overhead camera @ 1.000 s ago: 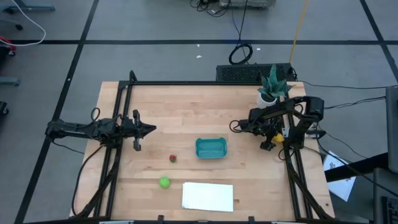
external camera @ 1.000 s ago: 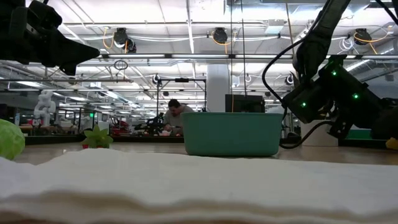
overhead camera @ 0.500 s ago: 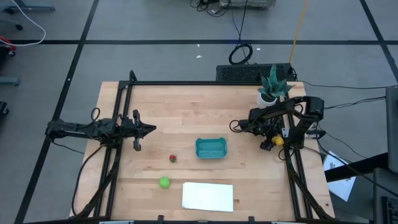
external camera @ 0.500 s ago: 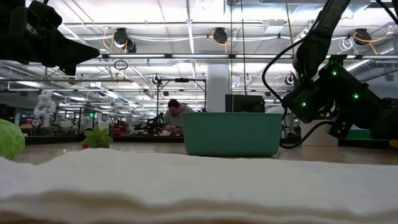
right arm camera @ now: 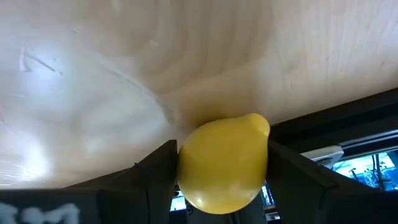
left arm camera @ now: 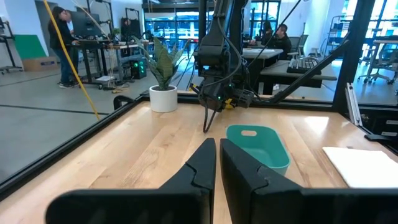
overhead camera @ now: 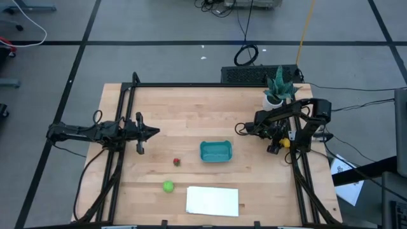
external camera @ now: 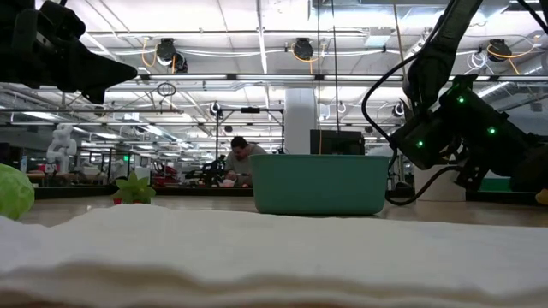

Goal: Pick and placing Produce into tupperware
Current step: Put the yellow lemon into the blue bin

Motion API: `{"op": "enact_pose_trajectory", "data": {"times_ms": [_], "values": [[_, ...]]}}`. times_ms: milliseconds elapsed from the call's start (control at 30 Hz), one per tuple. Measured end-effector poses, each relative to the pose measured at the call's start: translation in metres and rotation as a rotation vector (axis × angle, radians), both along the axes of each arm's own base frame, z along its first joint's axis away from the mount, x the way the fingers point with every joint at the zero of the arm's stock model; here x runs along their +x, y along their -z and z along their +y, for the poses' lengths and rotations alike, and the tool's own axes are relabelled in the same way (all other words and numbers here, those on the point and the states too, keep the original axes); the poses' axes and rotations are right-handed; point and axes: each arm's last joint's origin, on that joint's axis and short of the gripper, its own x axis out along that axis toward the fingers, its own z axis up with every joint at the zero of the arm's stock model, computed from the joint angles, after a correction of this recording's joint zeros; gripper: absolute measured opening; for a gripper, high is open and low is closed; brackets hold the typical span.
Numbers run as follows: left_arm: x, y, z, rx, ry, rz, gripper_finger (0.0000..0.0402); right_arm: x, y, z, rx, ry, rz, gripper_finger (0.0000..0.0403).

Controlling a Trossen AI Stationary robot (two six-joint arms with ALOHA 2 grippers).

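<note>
The yellow lemon (right arm camera: 222,163) sits between the fingers of my right gripper (overhead camera: 274,147) near the table's right edge; it also shows in the high view (overhead camera: 284,143). The teal tub (overhead camera: 215,151) stands at mid-table, apart from the gripper on its left side. The dark red fruit (overhead camera: 177,161) and the green ball (overhead camera: 167,186) rest on the wood left of the tub. My left gripper (overhead camera: 152,132) is shut and empty, hovering at the table's left side. My right gripper pinches the lemon's two long sides (right arm camera: 186,163) between its two fingers (right arm camera: 155,171), coming from above and pointing down. The lemon's nipple end (right arm camera: 258,126) sticks out toward the wood. Whether the lemon is clear of the table, I cannot tell.
A potted plant (overhead camera: 278,90) stands at the far right, just behind my right arm. A flat white sheet (overhead camera: 212,200) lies by the near edge, right of the green ball. The black frame rail (overhead camera: 299,172) runs along the table's right side close to the lemon.
</note>
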Motion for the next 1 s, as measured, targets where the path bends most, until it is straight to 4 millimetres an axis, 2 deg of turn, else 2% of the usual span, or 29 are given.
{"op": "enact_pose_trajectory", "data": {"times_ms": [200,700,1000], "values": [[0.000,0.000,0.000,0.004,0.000,0.001,0.0026,0.002,-0.003,0.000,0.003,0.001,0.008,0.0211],[0.000,0.000,0.000,0.003,0.000,0.000,0.0026,0.024,-0.016,-0.007,-0.022,-0.003,-0.077,0.0209],[0.000,0.000,0.000,0.003,0.000,0.000,0.0026,0.030,-0.021,-0.009,-0.013,-0.018,-0.092,0.0209]]}}
